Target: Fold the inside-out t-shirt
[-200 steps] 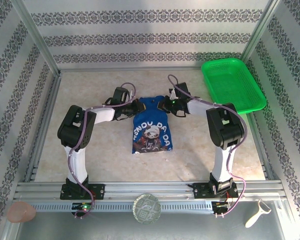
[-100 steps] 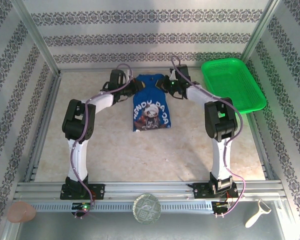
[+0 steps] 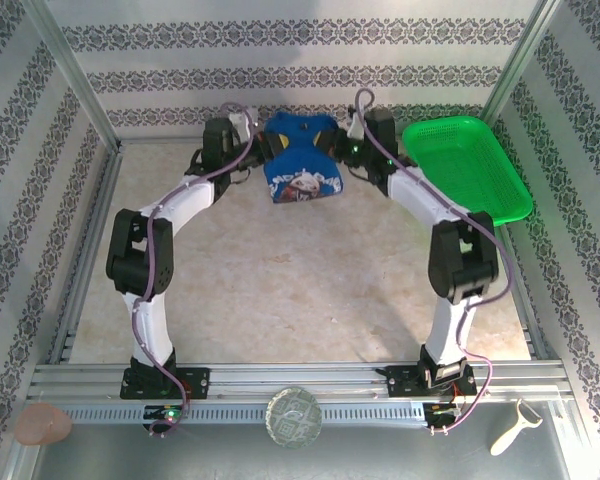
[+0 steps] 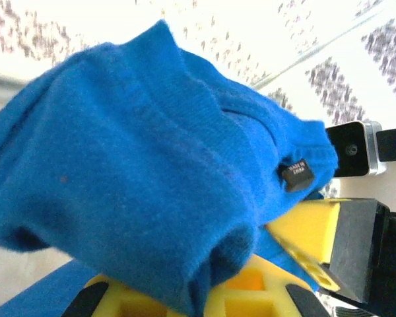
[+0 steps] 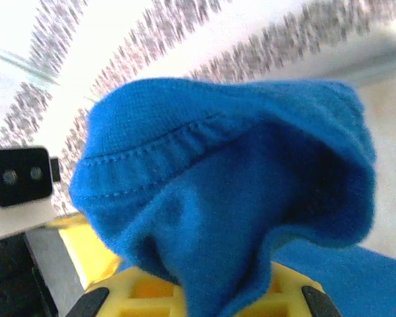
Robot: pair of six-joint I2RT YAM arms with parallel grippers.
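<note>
From above, you see the t-shirt [image 3: 300,170], at mid-table a second ago, now lifted at the far wall between the left claw [image 3: 263,150] and the right claw [image 3: 342,152]. Left wrist: the claw pinches blue cloth. Right wrist: the same. You likely spread it next; nothing is folded yet.

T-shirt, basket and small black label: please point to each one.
t-shirt [image 3: 302,182], top view, on the print.
basket [image 3: 467,172], top view, on its bare floor.
label [image 4: 296,174], left wrist view, on its middle.
</note>
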